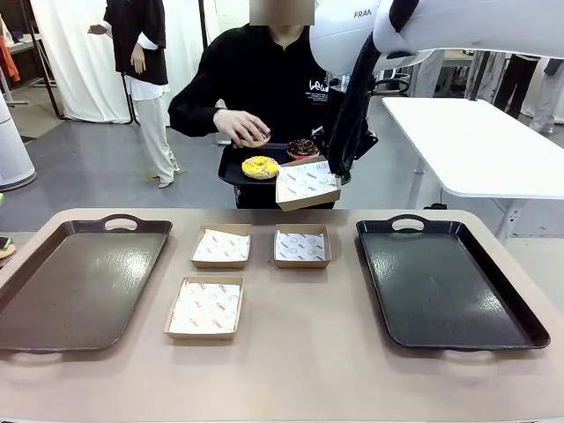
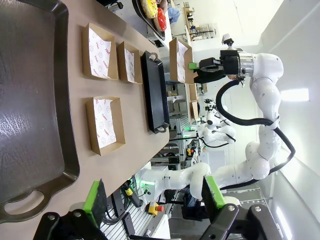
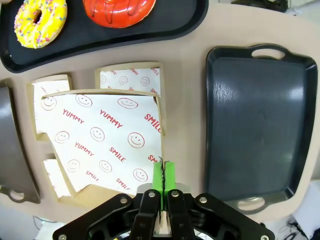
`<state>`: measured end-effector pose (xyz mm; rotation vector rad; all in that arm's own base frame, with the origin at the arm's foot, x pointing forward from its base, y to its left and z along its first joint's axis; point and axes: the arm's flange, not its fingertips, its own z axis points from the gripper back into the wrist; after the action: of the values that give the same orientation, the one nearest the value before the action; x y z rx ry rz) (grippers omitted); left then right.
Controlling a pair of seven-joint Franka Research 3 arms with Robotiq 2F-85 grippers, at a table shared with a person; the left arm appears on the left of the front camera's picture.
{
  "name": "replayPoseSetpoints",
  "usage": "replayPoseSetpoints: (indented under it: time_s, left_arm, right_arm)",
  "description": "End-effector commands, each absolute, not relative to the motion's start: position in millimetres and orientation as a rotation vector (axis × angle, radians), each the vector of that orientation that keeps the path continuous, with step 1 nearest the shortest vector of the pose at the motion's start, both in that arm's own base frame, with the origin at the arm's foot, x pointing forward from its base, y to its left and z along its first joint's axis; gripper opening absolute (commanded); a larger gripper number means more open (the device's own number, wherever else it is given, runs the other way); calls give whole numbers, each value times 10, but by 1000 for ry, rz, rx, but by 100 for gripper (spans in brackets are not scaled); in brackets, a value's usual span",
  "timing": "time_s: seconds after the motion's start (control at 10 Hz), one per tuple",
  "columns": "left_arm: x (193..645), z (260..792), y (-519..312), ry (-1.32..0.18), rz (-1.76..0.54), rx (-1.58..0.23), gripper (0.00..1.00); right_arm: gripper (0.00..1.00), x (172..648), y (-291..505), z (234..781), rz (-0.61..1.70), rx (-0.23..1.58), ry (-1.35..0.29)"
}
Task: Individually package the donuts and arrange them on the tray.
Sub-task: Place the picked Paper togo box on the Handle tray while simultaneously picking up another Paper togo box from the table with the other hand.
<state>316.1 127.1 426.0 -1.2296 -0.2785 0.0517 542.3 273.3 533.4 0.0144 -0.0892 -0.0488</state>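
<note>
A person across the table holds a small black tray (image 1: pixel 231 169) carrying the donuts: a yellow one (image 1: pixel 260 166), a dark chocolate one (image 1: pixel 302 147), and one under the person's hand (image 1: pixel 242 132). From above, the yellow donut (image 3: pixel 40 20) and a glossy red donut (image 3: pixel 119 10) lie side by side. My right gripper (image 3: pixel 163 172) is shut on the edge of a paper-lined cardboard box (image 3: pixel 105 140), holding it in the air just below that tray (image 1: pixel 307 183). My left gripper (image 2: pixel 154 197) is open and holds nothing, raised above the near edge of the table.
Three more paper-lined boxes (image 1: pixel 222 246) (image 1: pixel 301 246) (image 1: pixel 204 307) sit mid-table. A large brown tray (image 1: pixel 75 282) lies at the left and a large black tray (image 1: pixel 445 282) at the right. A white table (image 1: pixel 476 141) stands behind on the right.
</note>
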Motion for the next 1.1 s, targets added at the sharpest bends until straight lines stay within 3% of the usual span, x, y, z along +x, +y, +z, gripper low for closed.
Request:
replayPoseSetpoints:
  time_s: [0.0, 1.0]
  left_arm:
    - [3169, 4268, 1270, -293, 61, -1235, 100]
    - [3169, 4268, 1270, -293, 61, -1235, 100]
  right_arm:
    - [0, 5364, 2696, 5302, -52, 20, -97]
    - [0, 5364, 2696, 5302, -52, 20, -97]
